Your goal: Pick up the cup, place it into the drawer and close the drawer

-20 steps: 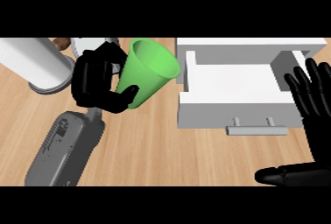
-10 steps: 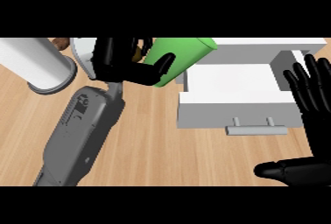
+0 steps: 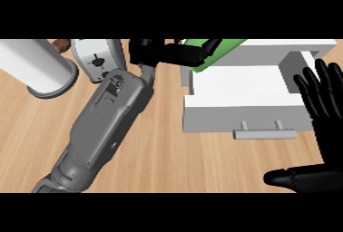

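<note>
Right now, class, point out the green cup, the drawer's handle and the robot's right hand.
green cup (image 3: 213,55): head view, on its side wall beside the left hand's fingers.
drawer's handle (image 3: 264,133): head view, on the grey bar.
right hand (image 3: 328,118): head view, on the open palm.

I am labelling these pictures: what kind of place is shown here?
Probably a kitchen counter: a wooden countertop, a white open drawer, a white roll like paper towels, and a toaster-like appliance.
</note>
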### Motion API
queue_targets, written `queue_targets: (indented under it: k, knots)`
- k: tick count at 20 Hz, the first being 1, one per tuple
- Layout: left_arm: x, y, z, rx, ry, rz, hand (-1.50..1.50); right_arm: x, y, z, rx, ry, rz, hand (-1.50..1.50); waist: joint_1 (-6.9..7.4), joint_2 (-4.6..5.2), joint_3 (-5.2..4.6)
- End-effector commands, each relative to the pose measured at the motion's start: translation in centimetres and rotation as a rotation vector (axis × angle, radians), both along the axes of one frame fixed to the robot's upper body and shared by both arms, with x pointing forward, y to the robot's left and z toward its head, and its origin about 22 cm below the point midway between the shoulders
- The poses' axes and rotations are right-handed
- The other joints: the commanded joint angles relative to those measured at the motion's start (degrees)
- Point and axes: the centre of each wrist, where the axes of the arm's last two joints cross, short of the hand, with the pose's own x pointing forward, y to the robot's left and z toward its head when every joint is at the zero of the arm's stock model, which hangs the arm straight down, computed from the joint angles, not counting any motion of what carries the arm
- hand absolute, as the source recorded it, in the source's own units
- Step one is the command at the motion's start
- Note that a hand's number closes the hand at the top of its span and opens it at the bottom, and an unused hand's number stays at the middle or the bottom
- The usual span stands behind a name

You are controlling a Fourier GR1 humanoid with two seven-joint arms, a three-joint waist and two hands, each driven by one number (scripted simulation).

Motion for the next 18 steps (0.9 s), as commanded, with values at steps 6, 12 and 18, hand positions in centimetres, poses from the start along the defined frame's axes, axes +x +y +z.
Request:
queue_targets:
  k: [6, 12, 18]
  knots:
    - [2.1, -2.8, -1.5, 0.048, 0.045, 0.049, 1.50, 0.7, 0.3, -0.3, -0.003, 0.000, 0.009, -1.50, -0.94, 0.24, 0.00]
    - [2.9, -3.7, -2.4, 0.080, 0.097, 0.058, 1.50, -0.8, -0.1, -1.9, -0.006, -0.015, 0.037, -1.50, -2.13, 0.45, 0.03]
    - [3.1, -4.8, -2.9, 0.172, 0.113, 0.053, 1.50, 0.8, 0.6, 0.3, -0.005, -0.023, 0.044, -1.50, -3.36, 0.73, 0.02]
